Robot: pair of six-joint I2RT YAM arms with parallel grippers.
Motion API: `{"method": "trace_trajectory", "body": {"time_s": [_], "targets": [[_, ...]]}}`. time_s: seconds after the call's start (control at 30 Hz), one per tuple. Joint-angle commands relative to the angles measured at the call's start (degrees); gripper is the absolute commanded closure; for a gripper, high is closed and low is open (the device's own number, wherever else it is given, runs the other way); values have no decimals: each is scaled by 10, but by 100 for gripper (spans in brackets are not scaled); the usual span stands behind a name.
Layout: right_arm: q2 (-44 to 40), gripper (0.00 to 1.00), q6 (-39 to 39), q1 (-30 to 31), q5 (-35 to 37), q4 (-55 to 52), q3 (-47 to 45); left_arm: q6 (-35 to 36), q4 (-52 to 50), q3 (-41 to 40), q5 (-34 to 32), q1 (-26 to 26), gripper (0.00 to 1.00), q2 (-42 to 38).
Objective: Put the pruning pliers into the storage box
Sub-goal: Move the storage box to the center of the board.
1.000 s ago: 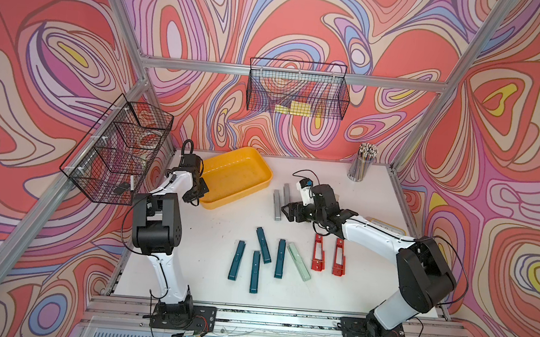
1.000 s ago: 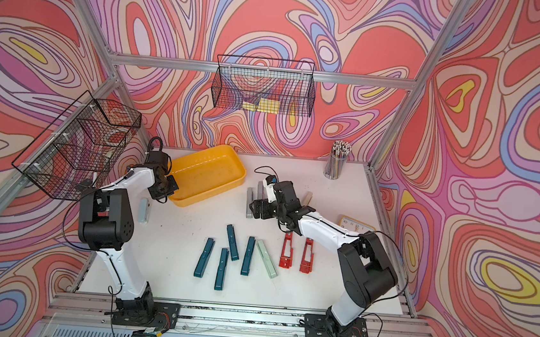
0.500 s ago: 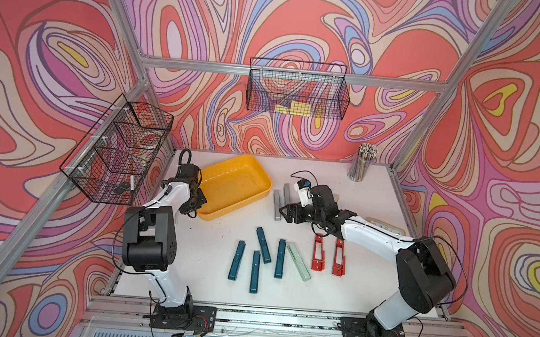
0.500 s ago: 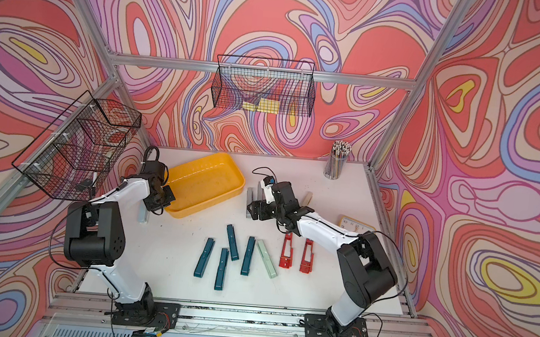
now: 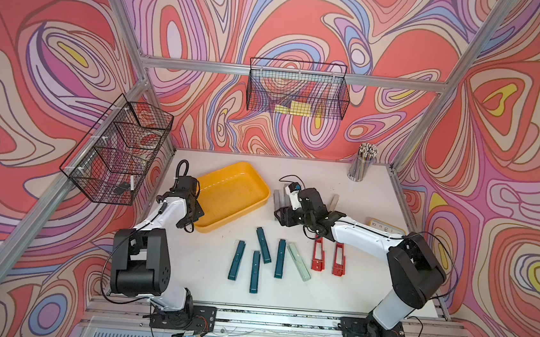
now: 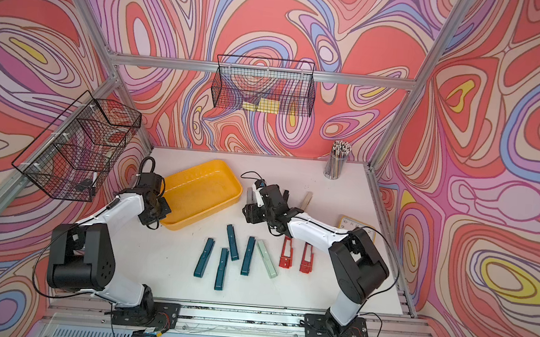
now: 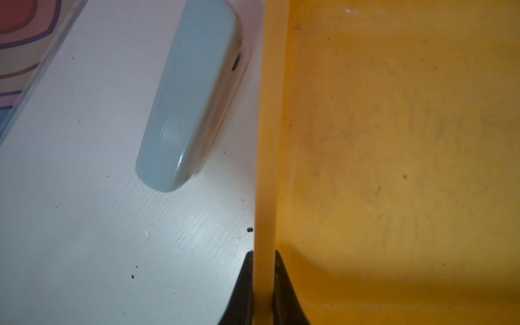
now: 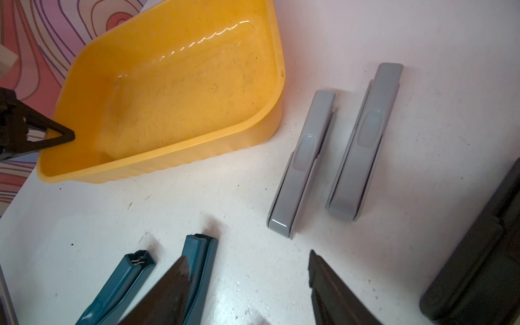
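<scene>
While both arms reach over the table (image 5: 368,284), box (image 5: 231,194): yellow, back left, its bare floor showing in both top views (image 6: 200,191); every plier in view lies outside it.
left gripper (image 7: 263,253): narrow, pinching the box's wall (image 7: 267,140), one tip inside and one outside.
right gripper (image 8: 247,254): wide, nothing between its tips, low over the table.
grey pliers (image 8: 302,163): two side by side, just ahead of the right gripper and apart from it, near the box's right end.
teal pliers (image 5: 264,240): four, flat on the table in front of the box; one shows behind a right fingertip in the right wrist view.
mint plier (image 5: 299,262): just right of the teal ones.
red pliers (image 5: 318,257): two, by the right forearm.
black plier (image 8: 478,267): beside the right gripper, on the side away from the box.
back basket (image 5: 297,88): holds yellow pads (image 5: 297,108).
side basket (image 5: 116,152): small items, too small to tell.
cup (image 5: 360,170): full of pencils (image 5: 367,149), back right.
</scene>
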Motion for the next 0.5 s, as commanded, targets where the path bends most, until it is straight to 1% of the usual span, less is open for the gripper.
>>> {"method": "trace_trajectory", "body": {"time_s": [0.0, 0.47], "targets": [[15, 30, 7, 7, 8, -5, 22, -2, -25, -10, -24, -1, 100, -5], [5, 30, 21, 24, 5, 6, -10, -9, -43, -31, 2, -1, 100, -28]]}}
